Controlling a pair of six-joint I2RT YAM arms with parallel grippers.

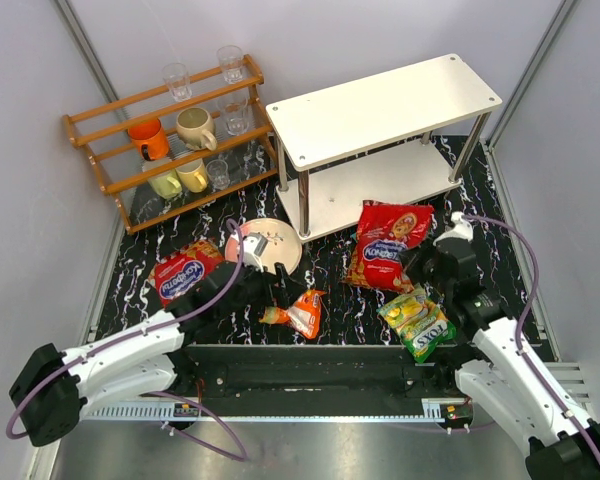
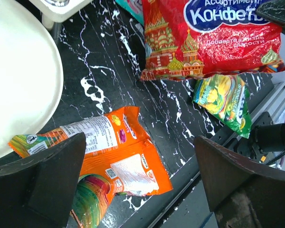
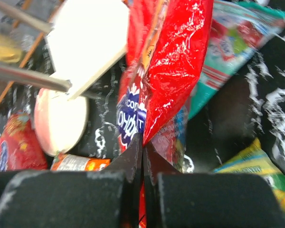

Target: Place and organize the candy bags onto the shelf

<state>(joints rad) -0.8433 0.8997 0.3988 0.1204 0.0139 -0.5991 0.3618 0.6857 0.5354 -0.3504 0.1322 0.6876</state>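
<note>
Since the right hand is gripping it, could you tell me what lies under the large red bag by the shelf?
A teal bag pokes out from under the red bag. The rest of it, and anything else beneath, is covered.

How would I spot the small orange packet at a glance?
Find the white two-tier shelf at the back of the table. In front of its left leg sits a round white plate; the packet lies just in front of that. It is a small bag and the only orange one, unlike the big red bag to its right.
</note>
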